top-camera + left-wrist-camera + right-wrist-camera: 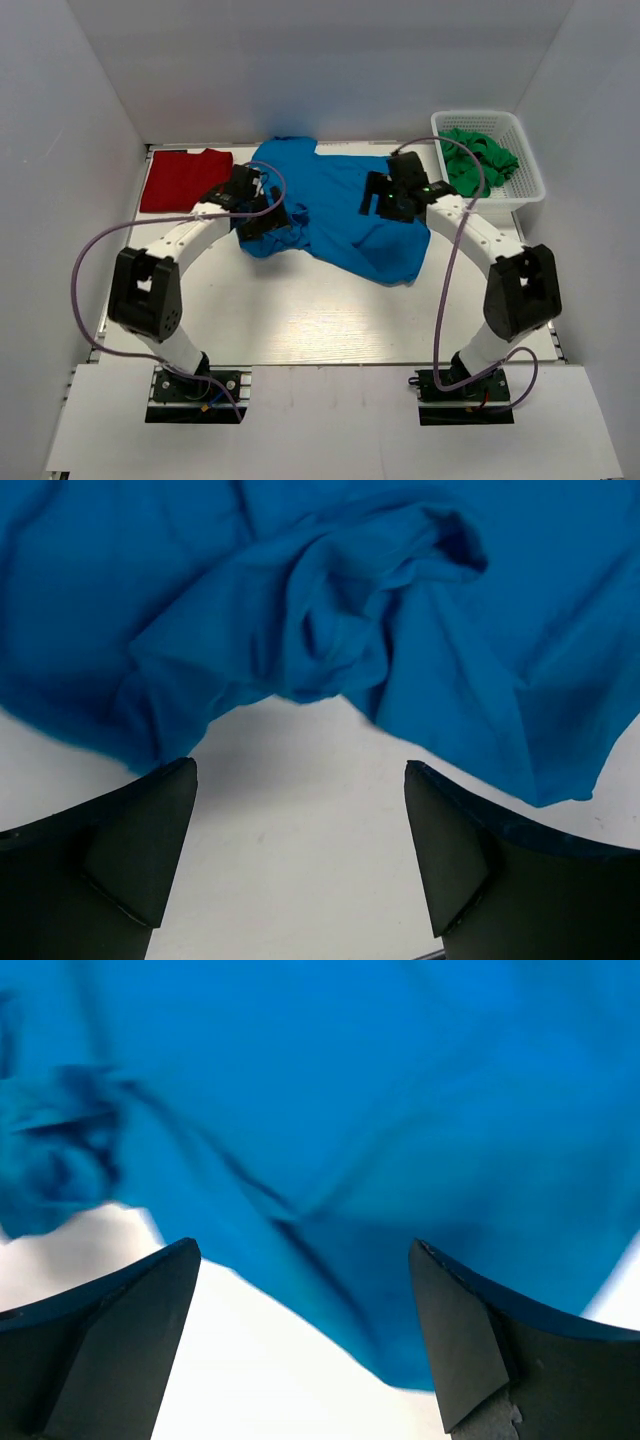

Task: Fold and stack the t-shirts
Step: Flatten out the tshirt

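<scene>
The bright blue t-shirt (330,200) lies rumpled and unfolded at the back middle of the table. The dark red t-shirt (183,178) lies flat and folded at the back left. My left gripper (270,222) hovers over the blue shirt's near left edge, open and empty. In the left wrist view (300,770) bare table shows between its fingers, with bunched blue cloth (330,610) just beyond. My right gripper (377,198) hovers over the shirt's right part, open and empty. In the right wrist view (305,1250) the blue cloth's edge (350,1110) runs between its fingers.
A white plastic basket (530,160) holding green cloth (478,158) stands at the back right corner. White walls close in the table at the back and both sides. Bare table (300,310) lies between the shirt and the arm bases.
</scene>
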You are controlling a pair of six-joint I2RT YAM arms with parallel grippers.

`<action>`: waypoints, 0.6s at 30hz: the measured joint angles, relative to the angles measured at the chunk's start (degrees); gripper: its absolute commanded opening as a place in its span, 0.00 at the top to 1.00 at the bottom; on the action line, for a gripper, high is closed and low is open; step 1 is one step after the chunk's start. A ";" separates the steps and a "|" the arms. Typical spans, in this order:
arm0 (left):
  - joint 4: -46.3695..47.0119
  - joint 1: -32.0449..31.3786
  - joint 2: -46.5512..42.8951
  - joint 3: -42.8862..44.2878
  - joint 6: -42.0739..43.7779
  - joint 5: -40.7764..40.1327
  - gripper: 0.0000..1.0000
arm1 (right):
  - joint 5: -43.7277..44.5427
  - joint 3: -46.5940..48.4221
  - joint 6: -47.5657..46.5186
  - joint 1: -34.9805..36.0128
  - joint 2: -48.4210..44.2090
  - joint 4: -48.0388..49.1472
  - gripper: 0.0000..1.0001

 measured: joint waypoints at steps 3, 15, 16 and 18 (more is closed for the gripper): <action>-0.28 -2.03 4.57 3.63 -0.09 -0.85 0.08 | 2.10 -5.07 1.73 -2.62 -2.91 -0.74 0.10; -10.19 -6.01 15.50 14.51 -6.47 -8.39 0.35 | 7.91 -14.49 3.98 -10.51 -13.64 -4.39 0.10; -11.02 -6.12 15.80 14.75 -7.43 -9.16 0.37 | 8.11 -14.60 4.00 -11.13 -14.03 -4.44 0.10; -12.52 -6.25 16.13 14.78 -9.16 -10.29 0.40 | 8.15 -15.08 3.96 -12.02 -14.43 -4.59 0.10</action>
